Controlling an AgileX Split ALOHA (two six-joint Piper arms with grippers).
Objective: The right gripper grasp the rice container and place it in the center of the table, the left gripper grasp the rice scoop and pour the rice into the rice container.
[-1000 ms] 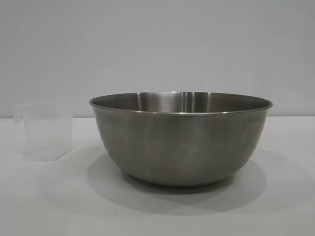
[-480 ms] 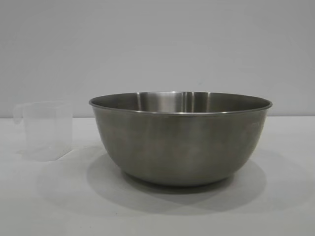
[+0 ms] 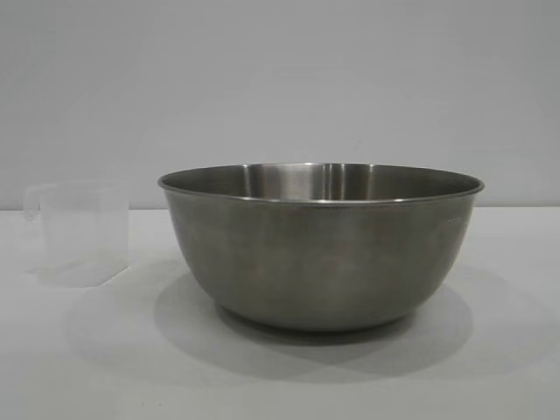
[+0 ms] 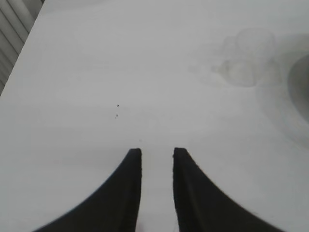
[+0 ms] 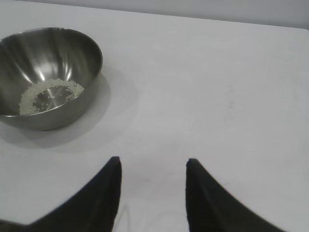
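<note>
1. Rice container [image 3: 320, 249]: round brushed steel bowl, rolled rim, on white table [image 3: 490, 376]; rice [image 5: 48, 94] ringed inside.
2. Rice scoop [image 3: 79, 232]: translucent, squarish, upright beside bowl.
3. Left gripper [image 4: 157, 153] and right gripper [image 5: 153, 164] hover apart from bowl, jaws parted, empty.

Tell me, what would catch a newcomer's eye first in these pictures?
The large round brushed stainless-steel bowl dominates the middle of the white-clothed table, with a ring of whitish-cream rice grains on its bottom. Beside it, at the exterior view's left and apart from it, stands a small translucent plastic measuring cup. Both black two-fingered tools, left and right, hang open over bare cloth, holding nothing.
</note>
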